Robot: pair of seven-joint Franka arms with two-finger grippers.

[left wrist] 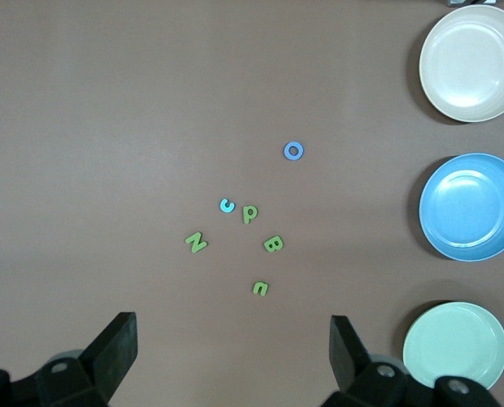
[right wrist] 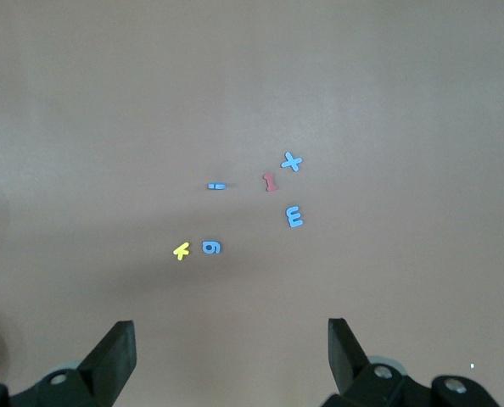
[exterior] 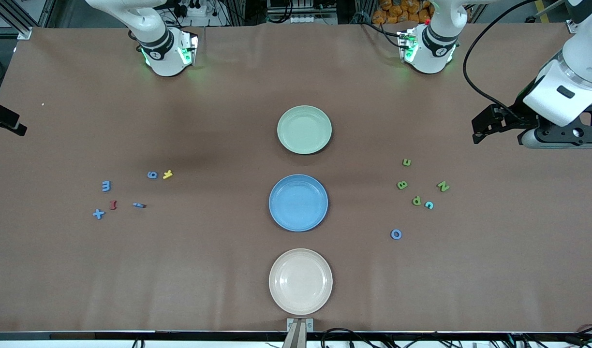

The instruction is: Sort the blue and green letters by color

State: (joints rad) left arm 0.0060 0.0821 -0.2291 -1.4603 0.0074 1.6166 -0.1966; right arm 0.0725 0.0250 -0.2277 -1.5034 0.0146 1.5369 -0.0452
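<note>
Overhead, green letters [exterior: 416, 200] lie on the counter [exterior: 228, 270] under the left tool [exterior: 499, 126], blue letters [exterior: 106, 186] toward the right arm's end. Left wrist: left tool [left wrist: 233, 343] spread, greens [left wrist: 273, 244] just ahead. Right wrist: right tool [right wrist: 232, 343] spread, blues [right wrist: 294, 217] ahead.

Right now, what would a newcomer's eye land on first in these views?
Three plates in a row down the table's middle: a green plate farthest from the front camera, a blue plate, then a beige plate nearest. Small letters lie scattered either side: mostly green letters toward the left arm's end, mostly blue letters toward the right arm's. None is on a plate yet.
</note>
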